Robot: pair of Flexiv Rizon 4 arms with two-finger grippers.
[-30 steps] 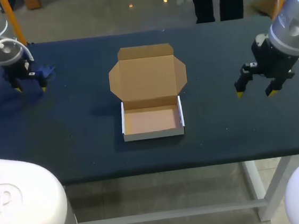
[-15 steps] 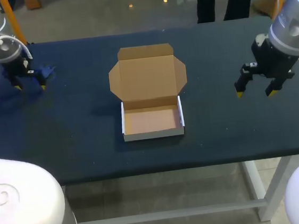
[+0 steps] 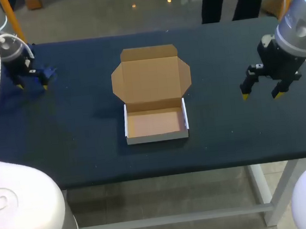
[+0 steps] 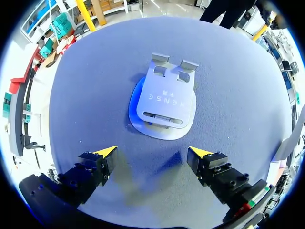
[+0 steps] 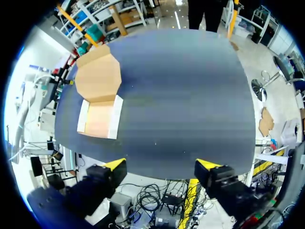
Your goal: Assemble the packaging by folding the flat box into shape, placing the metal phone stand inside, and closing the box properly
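The cardboard box (image 3: pixel 155 123) stands folded in the table's middle, its tray empty and its brown lid (image 3: pixel 150 77) laid open flat behind it; the right wrist view shows the box (image 5: pixel 99 118) far off to one side. The blue metal phone stand (image 4: pixel 167 98) lies flat on the cloth just ahead of my left gripper (image 4: pixel 152 155), whose fingers are open and empty. From the head camera the stand (image 3: pixel 48 74) peeks out beside my left gripper (image 3: pixel 31 86) at the far left. My right gripper (image 3: pixel 260 95) hangs open and empty over the right side of the table.
The dark blue table cloth (image 3: pixel 90 137) is bare around the box. The table's front edge (image 3: pixel 191 168) runs close below the box.
My left gripper has shifted slightly toward the phone stand. The right arm and the box have not moved.
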